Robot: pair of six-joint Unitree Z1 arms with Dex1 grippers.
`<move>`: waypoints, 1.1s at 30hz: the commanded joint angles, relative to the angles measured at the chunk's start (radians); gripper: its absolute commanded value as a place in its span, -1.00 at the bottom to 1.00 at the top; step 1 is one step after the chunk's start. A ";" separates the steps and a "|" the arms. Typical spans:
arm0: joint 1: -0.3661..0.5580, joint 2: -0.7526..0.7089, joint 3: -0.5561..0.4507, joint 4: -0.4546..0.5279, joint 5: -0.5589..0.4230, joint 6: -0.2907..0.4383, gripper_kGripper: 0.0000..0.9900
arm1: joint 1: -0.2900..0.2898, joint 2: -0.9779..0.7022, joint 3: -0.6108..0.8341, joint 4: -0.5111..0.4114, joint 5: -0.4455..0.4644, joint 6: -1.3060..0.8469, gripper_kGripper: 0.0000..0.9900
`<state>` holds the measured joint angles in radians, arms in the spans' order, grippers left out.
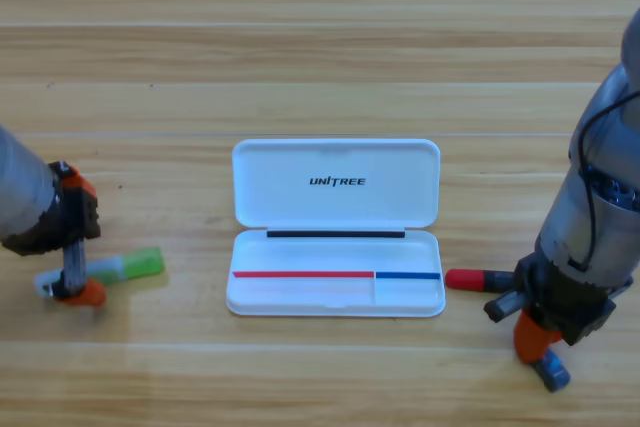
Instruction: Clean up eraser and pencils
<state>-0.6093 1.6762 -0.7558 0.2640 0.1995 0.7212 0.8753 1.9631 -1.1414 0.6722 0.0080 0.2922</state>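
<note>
Wooden table (320,37) before you: left of the open white case (336,209), your left gripper (76,267) hovers open over the green-ended pencil (120,269). Right of the case, the right gripper (535,332) (jaw gap hidden, I cannot tell) is at the blue-ended pencil, partly hiding the red-capped one (466,279).

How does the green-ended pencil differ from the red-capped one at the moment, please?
The green-ended pencil lies left of the white case, under the left tool. The red-capped pencil lies right of the case, beside the right tool, its body mostly hidden. Both rest on the table, outside the case.
</note>
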 commanded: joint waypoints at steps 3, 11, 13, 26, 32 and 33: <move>0.023 0.046 0.061 -0.060 0.004 -0.019 0.99 | 0.010 0.079 0.034 0.030 0.009 0.004 0.26; 0.023 0.079 0.069 -0.074 -0.008 -0.022 0.90 | 0.014 0.071 0.037 0.069 0.012 0.019 0.25; 0.023 0.079 0.078 -0.089 -0.009 -0.020 0.88 | 0.017 0.071 0.042 0.075 0.012 0.021 0.25; 0.023 0.082 0.087 -0.098 -0.009 -0.022 0.88 | 0.022 0.088 0.023 0.093 0.038 0.013 -0.49; 0.023 0.094 0.087 -0.098 -0.011 -0.022 0.85 | 0.028 0.092 0.014 0.092 0.043 0.005 -0.90; 0.023 0.097 0.087 -0.100 -0.011 -0.022 0.80 | 0.028 0.091 0.014 0.092 0.043 0.005 -1.00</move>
<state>-0.6092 1.7178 -0.6946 0.1741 0.1992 0.7105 0.8784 1.9631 -1.1416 0.7466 0.0332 0.2997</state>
